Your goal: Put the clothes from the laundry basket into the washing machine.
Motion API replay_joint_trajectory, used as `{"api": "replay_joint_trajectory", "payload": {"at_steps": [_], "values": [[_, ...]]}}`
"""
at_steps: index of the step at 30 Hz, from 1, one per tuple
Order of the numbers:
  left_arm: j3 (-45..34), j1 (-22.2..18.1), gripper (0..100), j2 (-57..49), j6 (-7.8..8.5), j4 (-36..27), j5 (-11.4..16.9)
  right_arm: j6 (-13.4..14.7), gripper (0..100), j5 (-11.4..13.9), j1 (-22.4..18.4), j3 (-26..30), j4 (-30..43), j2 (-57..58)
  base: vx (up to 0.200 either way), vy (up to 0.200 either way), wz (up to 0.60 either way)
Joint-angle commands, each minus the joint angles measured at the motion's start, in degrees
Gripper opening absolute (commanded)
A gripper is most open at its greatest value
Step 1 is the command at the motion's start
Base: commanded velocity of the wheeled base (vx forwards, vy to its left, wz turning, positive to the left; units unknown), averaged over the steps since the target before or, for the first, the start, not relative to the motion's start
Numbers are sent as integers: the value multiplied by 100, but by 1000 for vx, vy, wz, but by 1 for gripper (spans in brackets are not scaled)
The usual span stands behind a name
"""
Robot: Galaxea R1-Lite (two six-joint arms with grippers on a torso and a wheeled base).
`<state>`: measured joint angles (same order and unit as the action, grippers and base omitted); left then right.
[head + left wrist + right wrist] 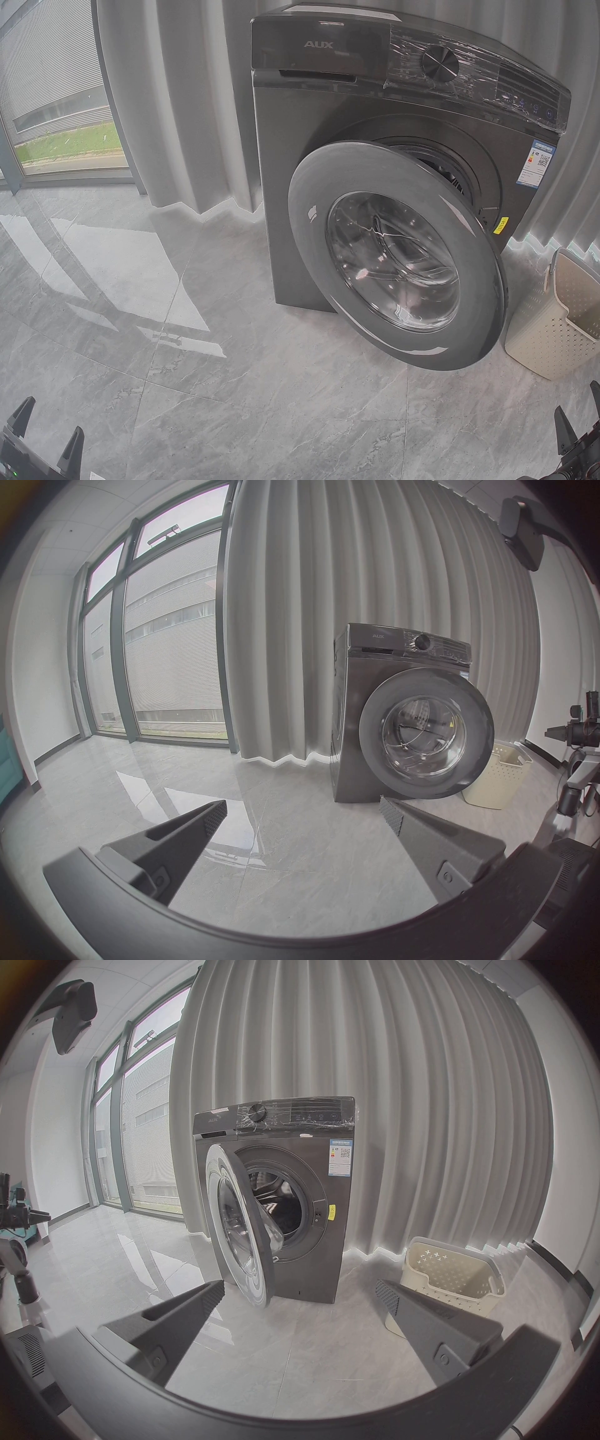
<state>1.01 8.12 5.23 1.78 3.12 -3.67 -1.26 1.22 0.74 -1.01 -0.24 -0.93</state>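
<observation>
Washing machine (350,112) at 1 o'clock, door (312,212) wide open; laundry basket (556,325) at 4 o'clock, beside door rim. Open floor (187,375) 7 to 10 o'clock. Front sticker (536,164) unreadable. Left gripper (50,425), right gripper (576,403) released, empty.

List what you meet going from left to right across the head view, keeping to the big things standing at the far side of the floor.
Window → washing machine → laundry basket.

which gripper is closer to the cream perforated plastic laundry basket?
Right. The right gripper hangs just short of the cream perforated basket, bare floor between; the left gripper is far across, beyond the open round grey washer door.
</observation>
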Motion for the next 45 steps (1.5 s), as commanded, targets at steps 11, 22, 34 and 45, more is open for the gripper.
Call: {"api": "replay_joint_trajectory", "payload": {"at_steps": [11, 22, 34, 45], "values": [[-101, -3, 100, 31, 33, 4, 51, -200, 100, 19, -4, 101, -28, 93, 0, 0, -55], [-101, -3, 100, 31, -46, -4, 42, 3, 100, 177, 14, -1006, -731, 31, 0, 0, 0], [-101, -3, 100, 31, -37, -4, 59, 802, 100, 1328, 1859, -1929, -204, -3739, 0, 0, 0], [-101, -3, 100, 31, -46, -4, 42, 758, 100, 1284, 2264, -2615, -2217, -7018, 0, 0, 0]]}}
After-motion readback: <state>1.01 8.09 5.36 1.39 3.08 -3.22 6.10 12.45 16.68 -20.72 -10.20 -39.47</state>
